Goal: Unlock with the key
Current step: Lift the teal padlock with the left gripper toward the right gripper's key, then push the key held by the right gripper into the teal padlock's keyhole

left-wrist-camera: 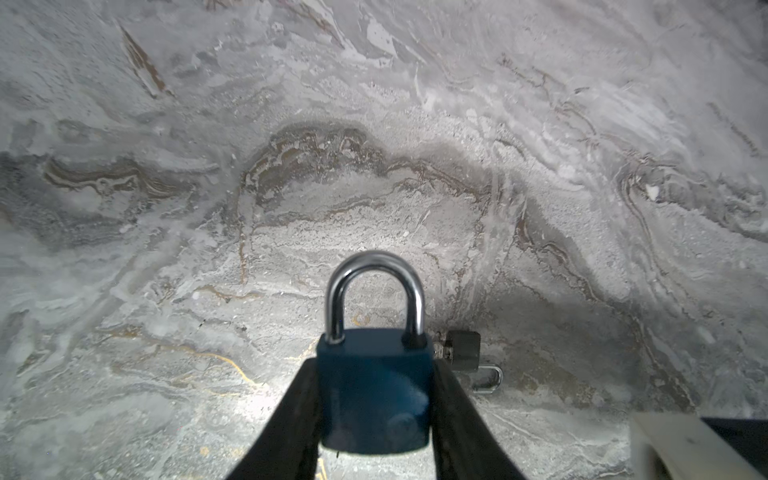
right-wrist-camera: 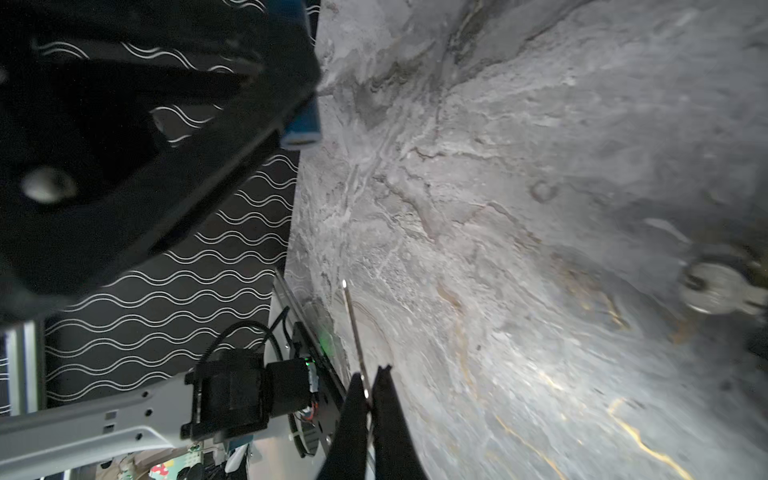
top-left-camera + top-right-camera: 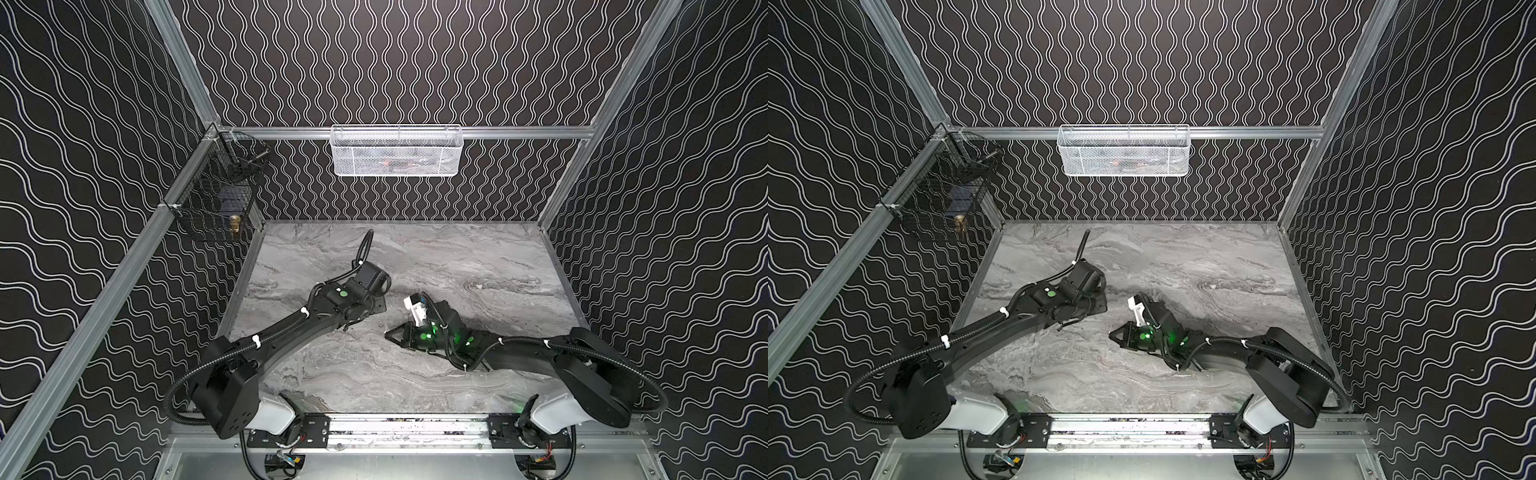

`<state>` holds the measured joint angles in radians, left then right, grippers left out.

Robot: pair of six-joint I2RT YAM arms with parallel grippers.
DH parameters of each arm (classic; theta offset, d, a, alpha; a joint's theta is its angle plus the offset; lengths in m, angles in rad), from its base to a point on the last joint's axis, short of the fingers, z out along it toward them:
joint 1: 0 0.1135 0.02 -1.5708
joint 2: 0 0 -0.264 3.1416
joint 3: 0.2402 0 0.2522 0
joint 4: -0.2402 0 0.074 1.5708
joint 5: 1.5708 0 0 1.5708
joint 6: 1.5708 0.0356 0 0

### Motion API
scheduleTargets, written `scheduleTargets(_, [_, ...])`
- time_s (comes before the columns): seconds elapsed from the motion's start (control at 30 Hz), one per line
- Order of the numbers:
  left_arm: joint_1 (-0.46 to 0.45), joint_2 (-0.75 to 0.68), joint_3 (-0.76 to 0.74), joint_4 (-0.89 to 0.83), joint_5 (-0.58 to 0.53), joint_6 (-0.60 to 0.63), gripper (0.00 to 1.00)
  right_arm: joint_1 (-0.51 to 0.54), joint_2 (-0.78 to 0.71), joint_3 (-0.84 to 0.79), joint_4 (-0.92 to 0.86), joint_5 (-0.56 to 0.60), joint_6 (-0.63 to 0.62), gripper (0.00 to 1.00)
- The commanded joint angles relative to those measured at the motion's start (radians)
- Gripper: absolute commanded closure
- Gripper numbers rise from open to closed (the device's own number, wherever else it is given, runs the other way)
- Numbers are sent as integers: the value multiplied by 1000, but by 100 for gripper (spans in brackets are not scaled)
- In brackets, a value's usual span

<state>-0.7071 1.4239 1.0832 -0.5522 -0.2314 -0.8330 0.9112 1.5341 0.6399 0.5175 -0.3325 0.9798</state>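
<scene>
Key (image 2: 355,336), blade straight out from right jaws pinching it; padlock (image 1: 374,390) clamped in left jaws, shackle (image 1: 376,259) pointing away

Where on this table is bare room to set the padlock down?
Bare marble lies along the back wall and in front by the rail. The middle is crowded: left gripper with padlock, right gripper with key.

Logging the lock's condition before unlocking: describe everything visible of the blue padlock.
The blue padlock has a dark blue, squarish body, painted metal by its look, with a faint round emblem. Its shiny chrome shackle has both legs seated in the body, so it looks locked. The left end effector clamps it by its two sides, shackle pointing away from the wrist, above the marble table.
</scene>
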Motion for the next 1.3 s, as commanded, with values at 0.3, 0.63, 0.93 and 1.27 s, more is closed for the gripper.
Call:
scheduleTargets(0.3, [-10, -42, -7, -43, -56, -12, 86, 33, 126, 101, 169, 50, 86, 100])
scheduleTargets(0.63, [-11, -63, -7, -60, -69, -4, 86, 44, 157, 142, 156, 70, 86, 100])
scheduleTargets(0.93, [-11, -65, -3, -67, -71, -2, 87, 44, 150, 154, 139, 75, 76, 100])
scheduleTargets(1.27, [-25, -61, 2, -71, -81, -5, 87, 42, 152, 144, 162, 74, 102, 100])
